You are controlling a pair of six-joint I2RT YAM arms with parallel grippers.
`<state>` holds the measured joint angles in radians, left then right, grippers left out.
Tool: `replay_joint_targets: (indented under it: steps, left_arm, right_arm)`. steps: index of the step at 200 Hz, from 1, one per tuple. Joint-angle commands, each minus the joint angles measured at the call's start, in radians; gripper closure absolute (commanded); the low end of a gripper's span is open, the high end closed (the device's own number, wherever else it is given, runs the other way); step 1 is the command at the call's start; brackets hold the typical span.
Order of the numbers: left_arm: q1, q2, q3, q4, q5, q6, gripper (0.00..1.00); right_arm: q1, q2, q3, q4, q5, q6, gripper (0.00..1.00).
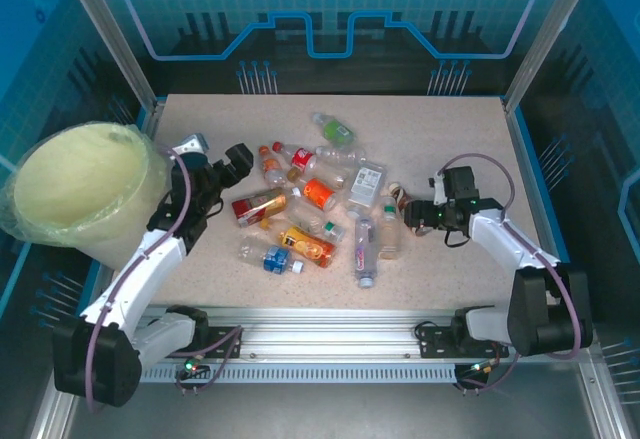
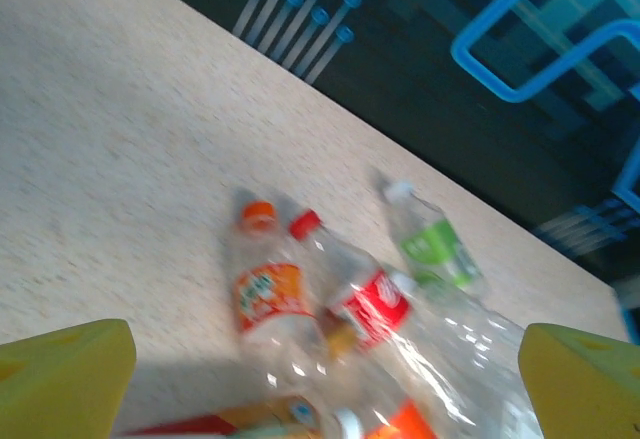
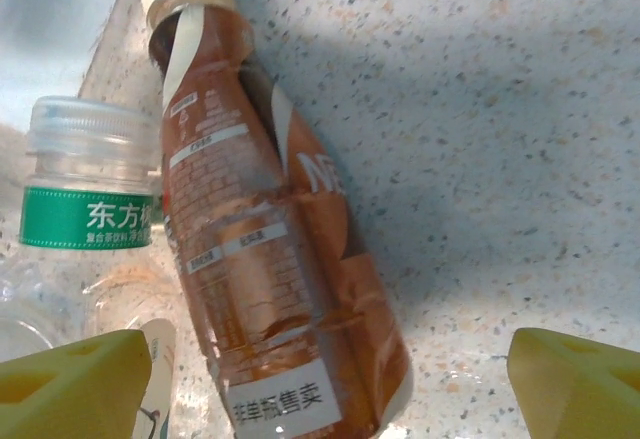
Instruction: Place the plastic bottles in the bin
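Note:
Several plastic bottles (image 1: 305,199) lie scattered across the middle of the speckled table. The bin (image 1: 80,184), pale yellow with a clear bag liner, stands at the table's left edge. My left gripper (image 1: 215,159) hangs open between the bin and the pile. In its wrist view, the left gripper (image 2: 325,399) looks down on an orange-label bottle (image 2: 265,294), a red-label bottle (image 2: 375,304) and a green-label bottle (image 2: 435,244). My right gripper (image 3: 325,389) is open over a brown bottle (image 3: 265,249) lying flat, one yellow fingertip (image 3: 70,384) on each side, apart from it.
A clear bottle with a green band (image 3: 90,194) lies right beside the brown one. The table's back edge (image 2: 420,159) drops to a dark blue wall. Metal frame posts (image 1: 540,49) stand at the rear corners, and a rail (image 1: 330,334) runs along the front.

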<state>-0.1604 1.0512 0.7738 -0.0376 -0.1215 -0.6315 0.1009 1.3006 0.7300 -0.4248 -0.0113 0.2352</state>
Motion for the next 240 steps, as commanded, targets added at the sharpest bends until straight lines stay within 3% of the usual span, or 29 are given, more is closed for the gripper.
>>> replay_joint_targets:
  steps: [1,21,64,89,105,141,183,240]
  left_arm:
    - [-0.011,0.01,0.141,-0.212,0.207,-0.104,0.01]
    - [-0.022,0.045,0.221,-0.279,0.256,-0.085,0.01]
    - [-0.135,0.153,0.251,-0.133,0.337,0.05,0.01]
    - [-0.15,0.199,0.193,-0.017,0.469,0.019,0.01]
    - [-0.171,0.204,0.189,-0.037,0.46,0.037,0.01]
    - [-0.229,0.196,0.187,-0.027,0.487,0.052,0.01]
    - [-0.279,0.207,0.183,0.003,0.53,0.026,0.01]
    - [-0.308,0.197,0.171,0.05,0.568,-0.002,0.01]
  right_arm:
    - [0.027,0.029,0.045,-0.059,0.01,0.001,0.09]
    - [0.035,0.064,0.055,-0.055,0.016,0.012,0.12]
    - [0.057,0.15,0.078,-0.05,0.044,0.067,0.15]
    - [0.058,0.182,0.101,-0.072,0.072,0.083,0.23]
    - [0.057,0.175,0.1,-0.073,0.09,0.093,0.31]
    - [0.073,0.043,0.04,-0.032,0.171,0.104,0.46]
    - [0.148,-0.176,0.019,-0.027,0.203,0.161,0.51]
    - [0.301,-0.325,0.008,0.139,-0.052,0.248,0.53]
